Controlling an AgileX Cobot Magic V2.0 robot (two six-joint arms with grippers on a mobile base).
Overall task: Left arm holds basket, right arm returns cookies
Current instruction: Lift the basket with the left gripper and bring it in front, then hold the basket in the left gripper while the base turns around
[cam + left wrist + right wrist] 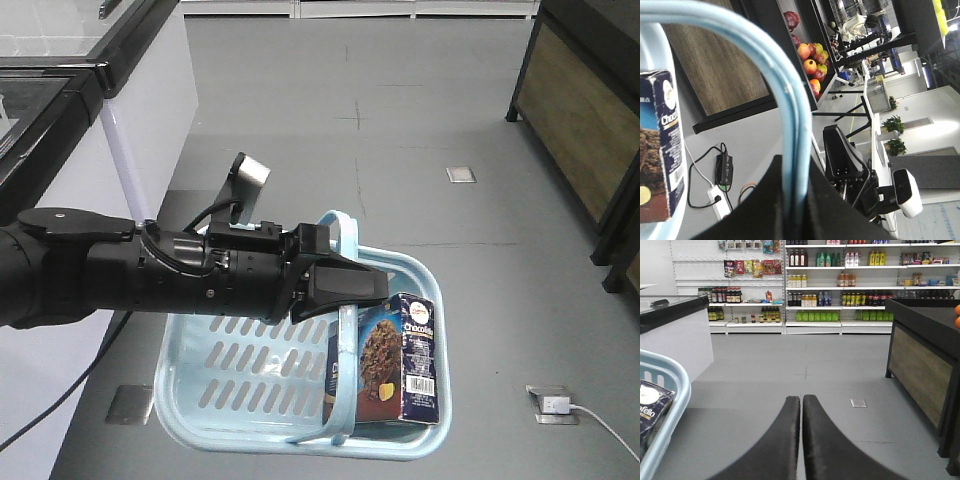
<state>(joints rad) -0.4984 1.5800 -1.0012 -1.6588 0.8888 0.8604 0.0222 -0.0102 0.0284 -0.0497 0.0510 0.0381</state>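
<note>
— Cookies [395, 360]: where do they sit?

— Upright in the basket [200, 425], at its right end, just beside the handle [343, 400] (barcode side toward the front camera).

— And your tools?

— My left tool [345, 285] is clamped on the handle near its top, and the basket seems to hang from it above the floor [420, 110]. My right tool [801, 402] has its fingers pressed together with nothing between them. It points toward the shelves [840, 290], with the basket's rim and a corner of the box at the left edge of its view.

— So how do you make the pick go well?

— I'd spread the right tool first, then swing it left and come down over the box's top, closing across the narrow faces. The handle stands close to the box, so I'd approach from the outer side. My left should hold firm, since a hanging basket may sway as the box lifts out.
</note>
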